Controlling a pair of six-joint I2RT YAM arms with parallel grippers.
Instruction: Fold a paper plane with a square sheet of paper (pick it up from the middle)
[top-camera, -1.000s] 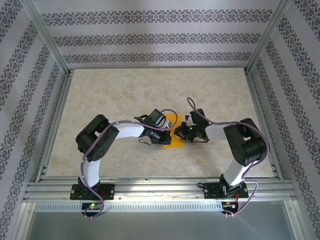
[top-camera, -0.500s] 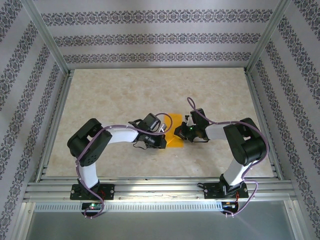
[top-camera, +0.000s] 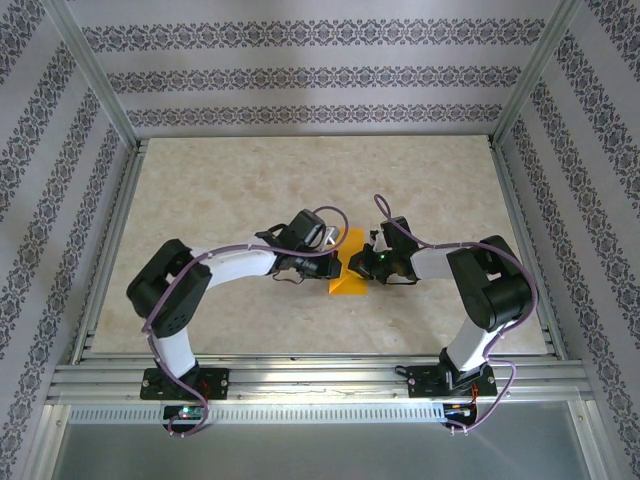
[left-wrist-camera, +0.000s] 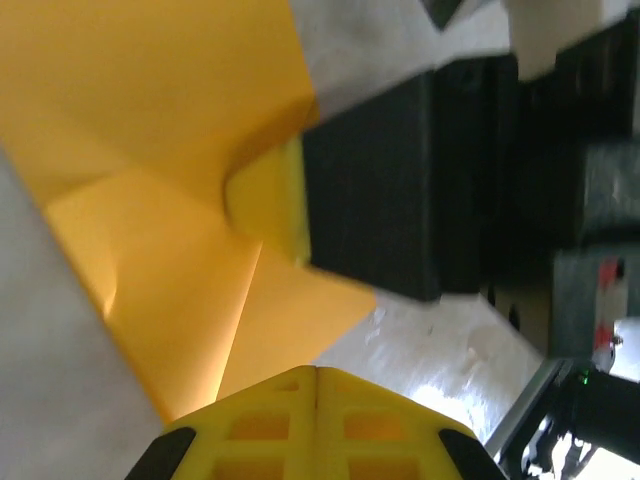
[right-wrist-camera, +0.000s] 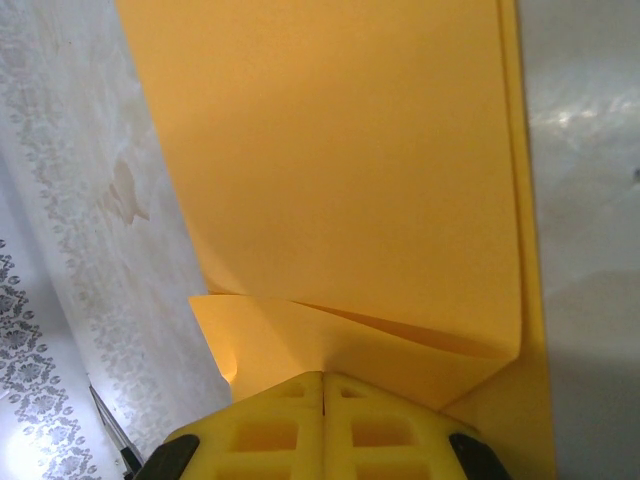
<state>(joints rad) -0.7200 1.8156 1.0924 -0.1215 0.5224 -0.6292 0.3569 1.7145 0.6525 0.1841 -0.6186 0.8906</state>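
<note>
Claw, left: the left gripper (left-wrist-camera: 316, 382) is found closed tight, with no gap between its yellow fingers. The tips are set over the edge of the folded paper. No layer can be confirmed between them.
Claw, right: the right gripper (right-wrist-camera: 322, 385) is closed likewise. A raised flap of paper runs in under its tips. Whether it is pinched or merely pressed cannot be told.
Work piece: the square sheet of paper (top-camera: 346, 283) is found at the middle of the table (top-camera: 200, 190), between the two grippers and touched by the right one only. It is already doubled into layers, and diagonal creases are noted in the left wrist view.
Step in hand: judged to be mid-fold creasing. A flap is turned over but stands bowed, not flattened. No dart shape is formed yet.
Next move: it is judged that the bowed flap must be pressed flat along its fold while the lower layer is pinned. A slow, low stroke is called for, since thin paper is easily dragged or torn.
Obstruction: the black body of the right gripper lies just beside the left fingertips. Little room is allowed for a stroke without the claws touching.
Surroundings: purple cables (top-camera: 395, 222) are looped over both wrists. The table is enclosed by an aluminium frame (top-camera: 300, 372) and patterned walls (top-camera: 300, 75).
</note>
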